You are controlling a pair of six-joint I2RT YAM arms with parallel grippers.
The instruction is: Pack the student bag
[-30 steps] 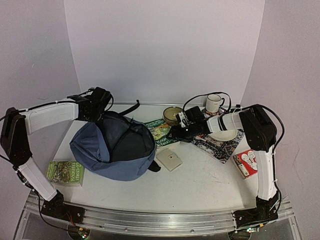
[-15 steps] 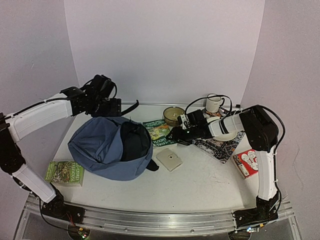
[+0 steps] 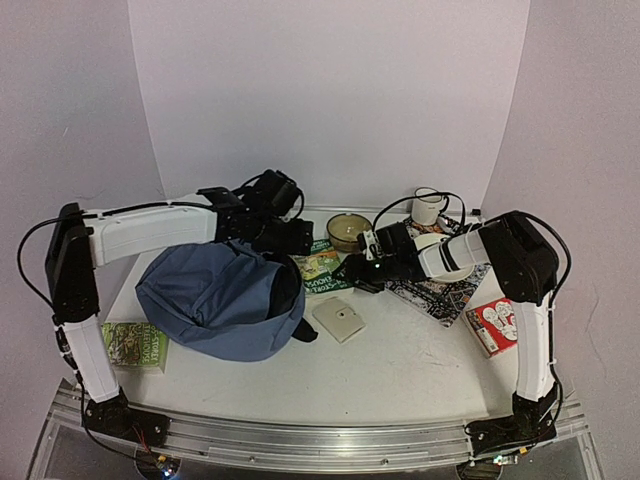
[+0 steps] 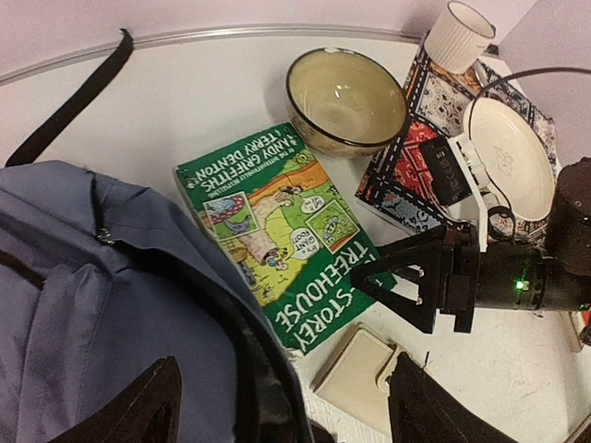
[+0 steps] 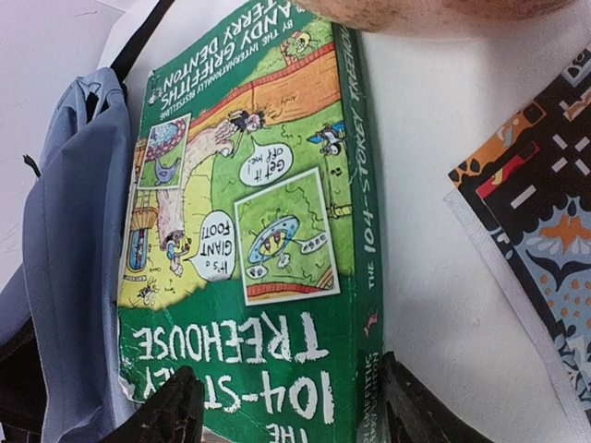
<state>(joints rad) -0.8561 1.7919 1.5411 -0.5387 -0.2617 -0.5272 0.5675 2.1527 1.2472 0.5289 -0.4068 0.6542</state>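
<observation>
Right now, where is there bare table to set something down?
Widest bare table: the near middle, bordered by the beige square, patterned mat, red-and-white box and near edge. Crowded: the far side, where green book, bowl, plate, left gripper and right gripper cluster beside the student bag.

Student bag [image 4: 83, 305]: cut off by the left and lower edges of the left wrist view; its inside is lost in shadow.
Green book [image 5: 249, 231]: the title's last line runs off the lower edge of the right wrist view.
Bowl [image 5: 434, 11]: only a blurred sliver at that view's top edge.
Right gripper: only two dark fingertips [image 4: 138, 406] show.
Mug [image 4: 466, 32]: clipped by the left wrist view's top edge.
Red-and-white item [image 3: 493, 325]: too small to tell.
</observation>
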